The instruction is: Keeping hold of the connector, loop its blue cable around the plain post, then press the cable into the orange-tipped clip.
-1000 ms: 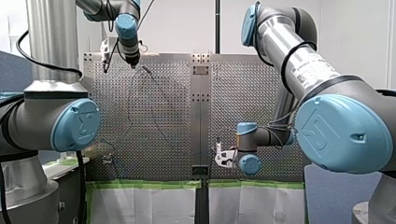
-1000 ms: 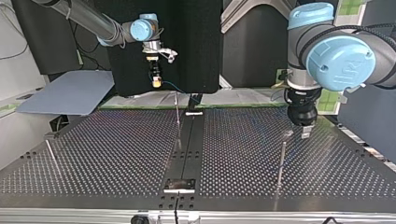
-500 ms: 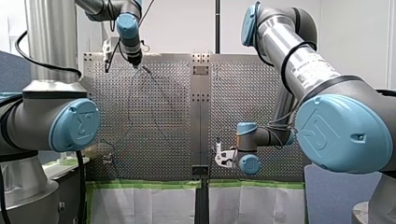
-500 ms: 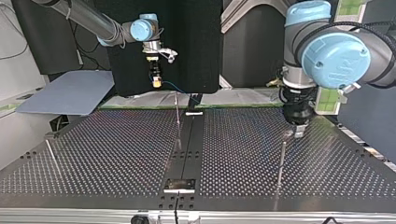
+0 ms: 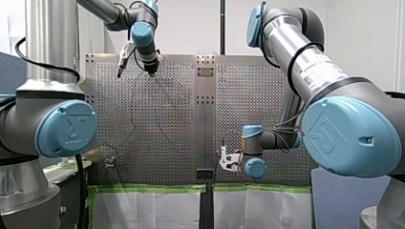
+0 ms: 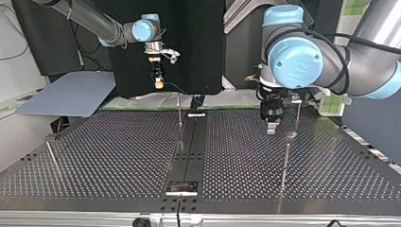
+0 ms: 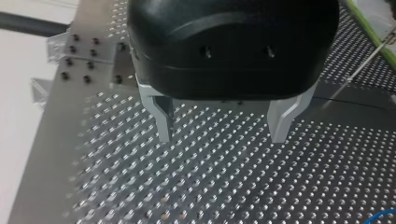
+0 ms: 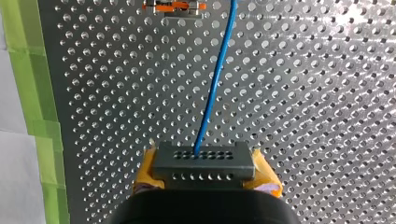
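Metal fingers [image 7: 162,119] of my black left gripper [image 7: 220,138] stand wide apart, empty, above the perforated steel table [image 7: 224,186]. My right gripper's [image 8: 204,176] yellow pads [image 8: 145,170] clamp the grey drilled connector block [image 8: 203,161]; its blue cable [image 8: 215,79] runs ahead, just beside the orange-tipped clip [image 8: 173,6].

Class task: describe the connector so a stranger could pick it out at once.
Over the perforated table, find my right gripper with yellow pads. Its jaws clamp the connector: a grey block with two rows of holes, alone in trailing a blue cable.
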Controlling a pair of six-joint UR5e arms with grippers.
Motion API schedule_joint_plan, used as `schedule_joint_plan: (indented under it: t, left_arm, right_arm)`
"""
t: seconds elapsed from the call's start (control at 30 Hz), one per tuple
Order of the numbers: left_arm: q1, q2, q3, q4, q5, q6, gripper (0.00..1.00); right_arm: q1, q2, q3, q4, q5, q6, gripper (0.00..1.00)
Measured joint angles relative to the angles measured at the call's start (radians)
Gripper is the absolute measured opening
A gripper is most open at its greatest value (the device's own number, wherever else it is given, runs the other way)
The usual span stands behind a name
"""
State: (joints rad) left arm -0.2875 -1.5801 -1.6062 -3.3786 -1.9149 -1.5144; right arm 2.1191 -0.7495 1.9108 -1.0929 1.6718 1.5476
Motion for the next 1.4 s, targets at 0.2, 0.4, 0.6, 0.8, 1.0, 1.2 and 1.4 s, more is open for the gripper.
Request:
schedule_joint_plan:
  t: [0.2,0.4,0.6,0.8,1.0,1.2,1.4]
  left_arm:
    - [-0.057,-0.054,0.0,0.053,-0.057,0.057,1.0]
    - [-0.092,-0.107,0.0,0.114,-0.105,0.119,1.0]
    - [-0.085,-0.145,0.016,0.175,-0.136,0.18,1.0]
    - [-0.081,-0.196,0.058,0.228,-0.184,0.234,1.0]
    - [-0.073,-0.235,0.087,0.281,-0.226,0.285,1.0]
    - [-0.064,-0.242,0.09,0.337,-0.238,0.342,1.0]
    - [-0.056,-0.258,0.093,0.395,-0.244,0.402,1.0]
  right_arm:
    - [0.0,0.0,0.0,-0.001,-0.009,0.002,0.0]
    - [0.0,0.0,0.0,-0.002,-0.01,0.003,0.0]
    - [0.001,0.0,0.0,-0.002,-0.01,0.003,0.0]
    - [0.003,0.0,0.0,-0.003,-0.01,0.002,0.0]
    - [0.004,0.0,-0.001,-0.007,-0.015,0.003,0.0]
    - [0.005,0.0,-0.001,-0.009,-0.018,0.004,0.0]
    - [0.006,0.0,-0.001,-0.009,-0.018,0.003,0.0]
